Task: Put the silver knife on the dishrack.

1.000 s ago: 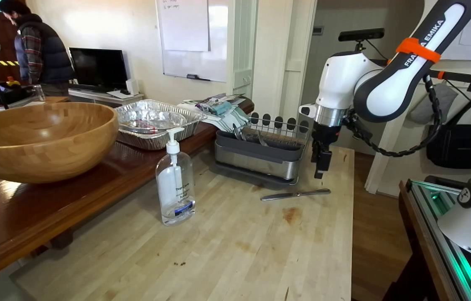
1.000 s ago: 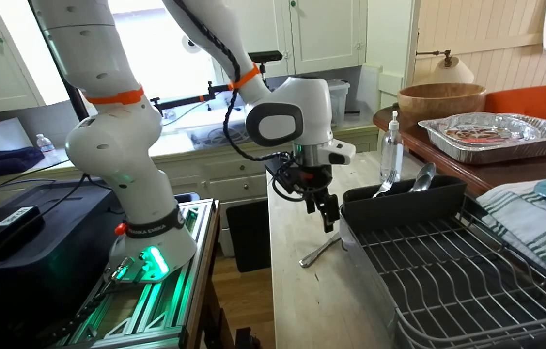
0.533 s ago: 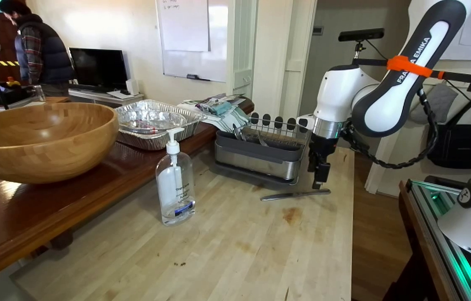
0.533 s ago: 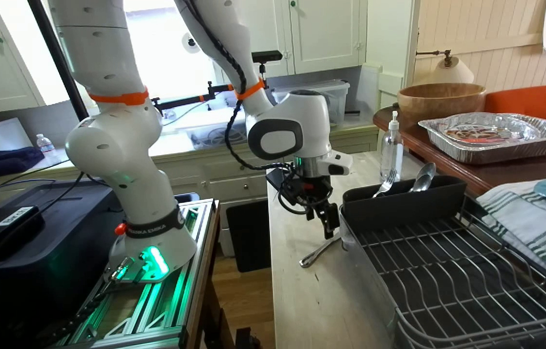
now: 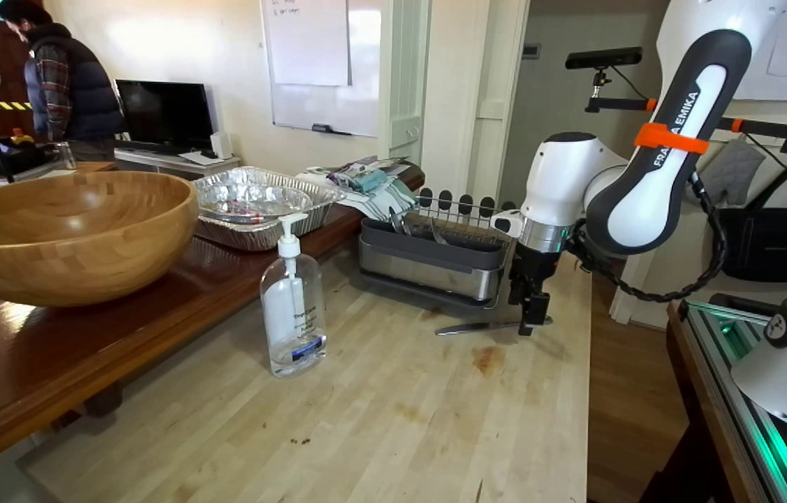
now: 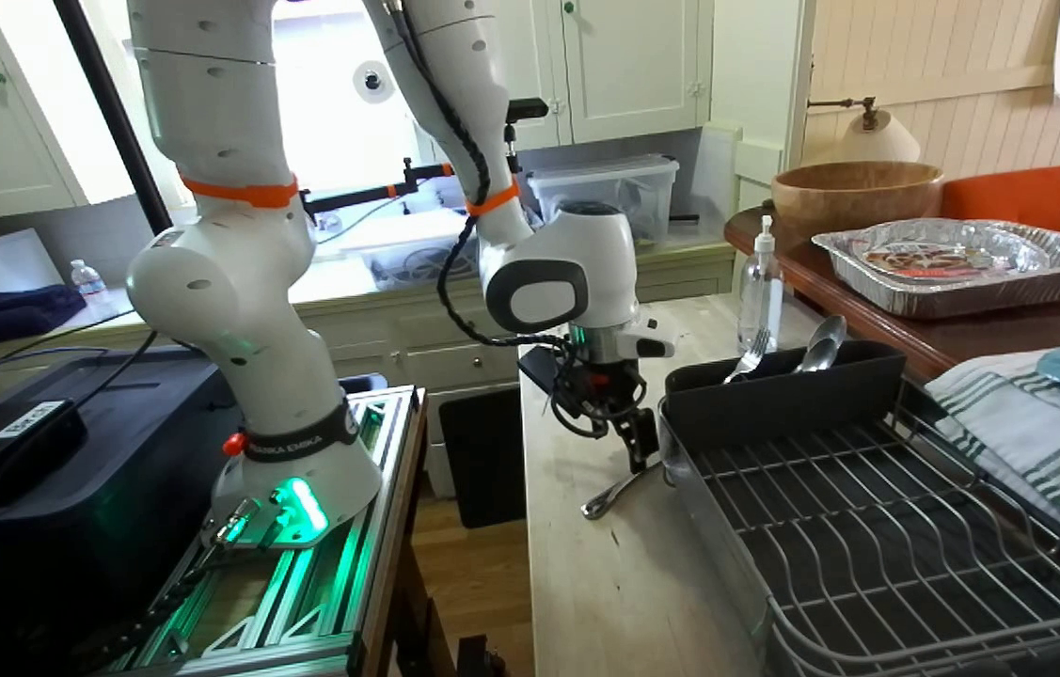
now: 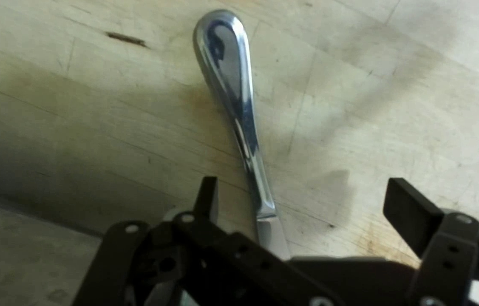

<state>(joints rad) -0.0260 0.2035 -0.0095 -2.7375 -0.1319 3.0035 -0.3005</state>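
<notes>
The silver knife [image 5: 466,328] lies flat on the wooden table beside the dishrack [image 5: 428,269]. Its handle [image 6: 607,498] points toward the robot's side. My gripper [image 5: 523,320] is low over the handle end, fingers down, close to the tabletop. In the wrist view my gripper [image 7: 303,191] is open with nothing held. The knife [image 7: 241,106] runs between the fingers, nearer the left finger [image 7: 209,193]. The lower blade is hidden behind the gripper there. The dishrack [image 6: 713,536] stands close beside the gripper, with a dark cutlery holder [image 6: 783,404] at one end.
A fork [image 6: 751,355] and a spoon [image 6: 821,343] stand in the cutlery holder. A clear pump bottle [image 5: 293,314] stands on the table. A foil tray [image 5: 253,230] and wooden bowl [image 5: 65,241] sit on the dark counter. A striped towel [image 6: 1037,432] lies beside the rack.
My gripper has come down steadily toward the knife, shifting slightly toward the dishrack in an exterior view. It stays open. The knife and dishrack have not moved.
</notes>
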